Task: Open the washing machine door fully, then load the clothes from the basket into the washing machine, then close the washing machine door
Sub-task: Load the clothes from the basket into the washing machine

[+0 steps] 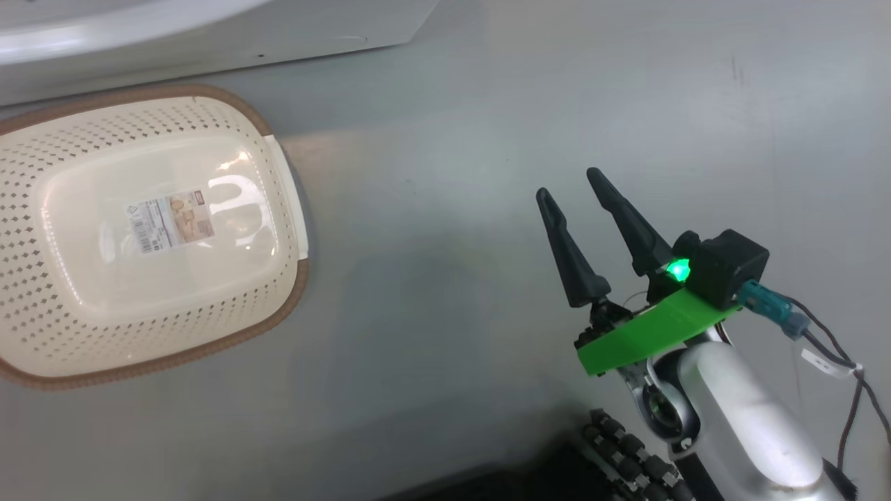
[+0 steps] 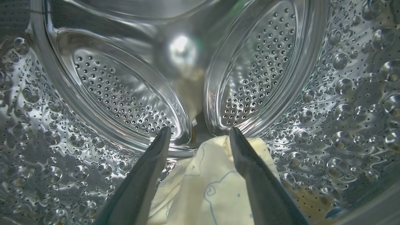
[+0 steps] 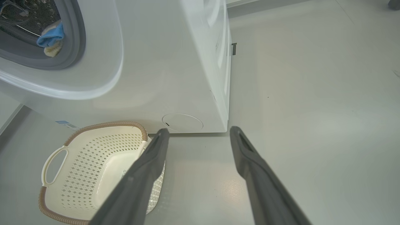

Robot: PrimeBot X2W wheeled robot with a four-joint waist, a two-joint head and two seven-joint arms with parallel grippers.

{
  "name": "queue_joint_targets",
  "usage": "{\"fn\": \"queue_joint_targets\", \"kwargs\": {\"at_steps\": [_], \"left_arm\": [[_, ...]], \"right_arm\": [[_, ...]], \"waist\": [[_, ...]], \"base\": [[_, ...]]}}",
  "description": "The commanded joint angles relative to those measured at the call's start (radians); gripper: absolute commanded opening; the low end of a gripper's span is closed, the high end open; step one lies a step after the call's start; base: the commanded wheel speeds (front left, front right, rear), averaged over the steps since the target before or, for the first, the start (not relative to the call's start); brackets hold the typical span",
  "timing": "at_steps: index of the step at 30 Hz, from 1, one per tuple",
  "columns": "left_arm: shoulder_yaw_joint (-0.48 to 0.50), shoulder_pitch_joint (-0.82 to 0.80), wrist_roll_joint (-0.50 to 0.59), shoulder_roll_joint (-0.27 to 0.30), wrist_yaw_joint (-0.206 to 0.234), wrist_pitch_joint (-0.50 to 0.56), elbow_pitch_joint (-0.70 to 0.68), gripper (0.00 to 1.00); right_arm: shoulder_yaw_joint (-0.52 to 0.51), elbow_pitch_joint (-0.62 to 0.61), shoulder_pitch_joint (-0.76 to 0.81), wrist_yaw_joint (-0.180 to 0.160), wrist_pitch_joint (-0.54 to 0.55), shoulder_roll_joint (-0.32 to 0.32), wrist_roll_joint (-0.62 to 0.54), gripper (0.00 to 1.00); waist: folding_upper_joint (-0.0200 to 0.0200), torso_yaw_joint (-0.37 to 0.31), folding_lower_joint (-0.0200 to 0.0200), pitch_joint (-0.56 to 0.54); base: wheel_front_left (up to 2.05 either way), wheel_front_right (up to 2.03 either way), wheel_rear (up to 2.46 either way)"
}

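Note:
In the left wrist view my left gripper point(image 2: 199, 132) is deep inside the washing machine's perforated steel drum point(image 2: 125, 97), open. Pale yellow clothes point(image 2: 203, 187) with blue outlined prints lie loose between and under its fingers. From the right wrist view, a small blue piece point(image 3: 50, 36) and a bit of pale cloth rest at the grey gasket point(image 3: 75, 40) of the white washing machine point(image 3: 162, 62). The cream basket point(image 1: 278, 160), also visible as basket point(image 3: 90, 153), sits on the floor with a label sticker on its bare bottom. My right gripper point(image 1: 571, 184) hovers open over the floor, right of the basket. The washing machine door is out of view.
Grey floor point(image 1: 445, 209) spreads between the basket and my right arm. The washer's white base point(image 1: 209, 35) runs along the top left of the head view, just beyond the basket. A round service flap point(image 3: 182, 122) sits low on the washer's front.

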Motion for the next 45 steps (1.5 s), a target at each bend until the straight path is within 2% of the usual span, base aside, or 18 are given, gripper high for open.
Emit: {"fn": "queue_joint_targets", "kwargs": {"at_steps": [1, 15, 18, 23, 39, 45], "left_arm": [[0.015, 0.003, -0.006, 0.034, -0.001, -0.004, -0.024, 1.0], [0.046, 0.19, -0.046, -0.035, 0.006, -0.004, -0.064, 1.0], [0.066, 0.261, -0.066, -0.062, 0.012, -0.004, -0.098, 1.0], [0.087, 0.38, -0.075, -0.074, 0.015, -0.004, -0.172, 1.0], [0.23, 0.942, -0.102, -0.11, 0.074, -0.004, -0.655, 1.0], [0.252, 1.124, -0.091, -0.116, 0.104, -0.004, -0.807, 1.0]], "right_arm": [[0.013, -0.021, 0.012, -0.003, -0.01, -0.011, -0.001, 1.0], [-0.022, -0.008, -0.002, -0.003, -0.01, -0.033, 0.0, 1.0], [-0.038, -0.008, 0.007, -0.003, -0.01, -0.04, -0.001, 1.0], [-0.058, -0.016, 0.018, -0.003, -0.01, -0.041, -0.006, 1.0], [-0.074, -0.029, 0.066, -0.003, -0.01, -0.045, -0.014, 1.0], [-0.082, -0.033, 0.083, -0.003, -0.01, -0.054, -0.016, 1.0]], "waist": [[0.0, 0.01, 0.0, -0.011], [0.0, 0.087, 0.0, -0.119], [0.0, 0.115, 0.0, -0.157], [0.0, 0.139, 0.0, -0.19], [0.0, 0.165, 0.0, -0.28], [0.0, 0.167, 0.0, -0.299]], "base": [[0.0, 0.0, 0.0], [0.0, 0.0, 0.0], [0.0, 0.0, 0.0], [0.0, 0.0, 0.0], [0.0, 0.0, 0.0], [0.0, 0.0, 0.0]]}}
